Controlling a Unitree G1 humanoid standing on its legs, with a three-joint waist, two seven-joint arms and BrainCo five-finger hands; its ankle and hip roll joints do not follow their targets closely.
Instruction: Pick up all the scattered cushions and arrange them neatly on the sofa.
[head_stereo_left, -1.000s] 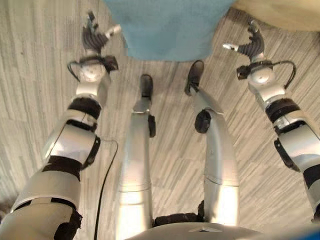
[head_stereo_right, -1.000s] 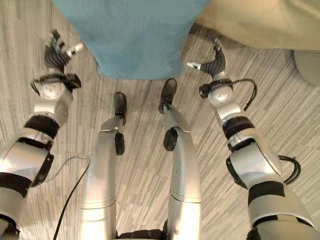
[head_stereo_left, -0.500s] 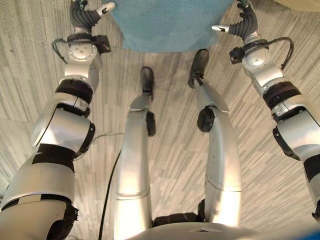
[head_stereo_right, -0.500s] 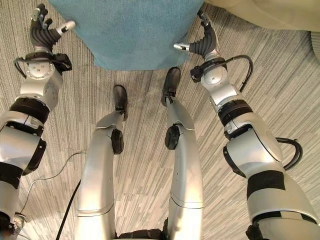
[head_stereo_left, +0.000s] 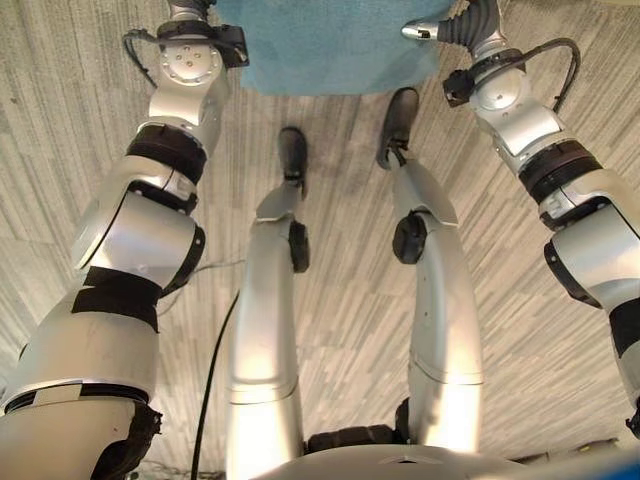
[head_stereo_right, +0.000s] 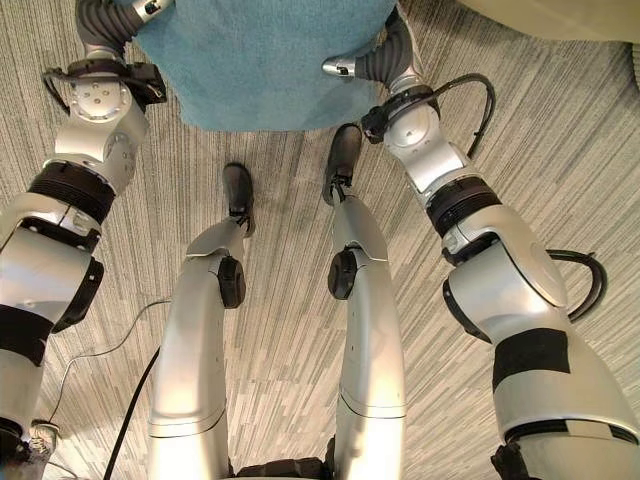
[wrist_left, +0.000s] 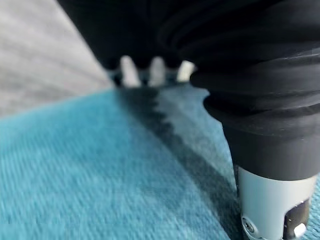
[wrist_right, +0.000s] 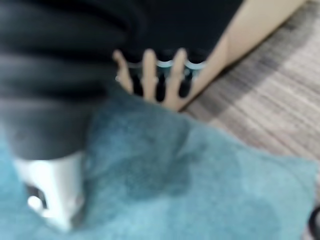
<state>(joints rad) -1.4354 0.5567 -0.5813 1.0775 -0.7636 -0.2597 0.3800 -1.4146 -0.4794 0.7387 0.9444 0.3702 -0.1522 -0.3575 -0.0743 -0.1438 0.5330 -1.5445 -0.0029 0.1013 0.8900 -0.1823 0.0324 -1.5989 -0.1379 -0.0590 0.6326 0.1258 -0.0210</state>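
Right eye view: one teal cushion (head_stereo_right: 265, 65), standing upright on grey striped carpet (head_stereo_right: 560, 170). All positions below are given relative to this cushion.

Left hand (head_stereo_right: 105, 20): at the cushion's left edge, thumb reaching in over the teal fabric. Left wrist view shows the thumb (wrist_left: 272, 200) low over the cushion surface (wrist_left: 100, 170) and the silver fingers (wrist_left: 130, 72) extended in a row at the far edge, where cushion meets carpet. Fingers straight and spread, not closed on the fabric; whether they press on it cannot be told.

Right hand (head_stereo_right: 385, 55): at the cushion's right edge, thumb pointing inward across the near right corner. Right wrist view shows the thumb (wrist_right: 50, 200) just above the teal cloth (wrist_right: 200, 185) and the fingers (wrist_right: 150, 75) extended in a row past the cushion's far side. Fingers straight and apart, nothing clamped.

Cream upholstered item (head_stereo_right: 540, 15): beyond the cushion's right side, near the right hand; in the right wrist view its pale surface (wrist_right: 250, 30) lies just behind the fingertips. Whether it is a second cushion or part of the sofa cannot be told.

Cushion condition: upright, near edge straight, near corners rounded, bracketed by the two hands on opposite sides.
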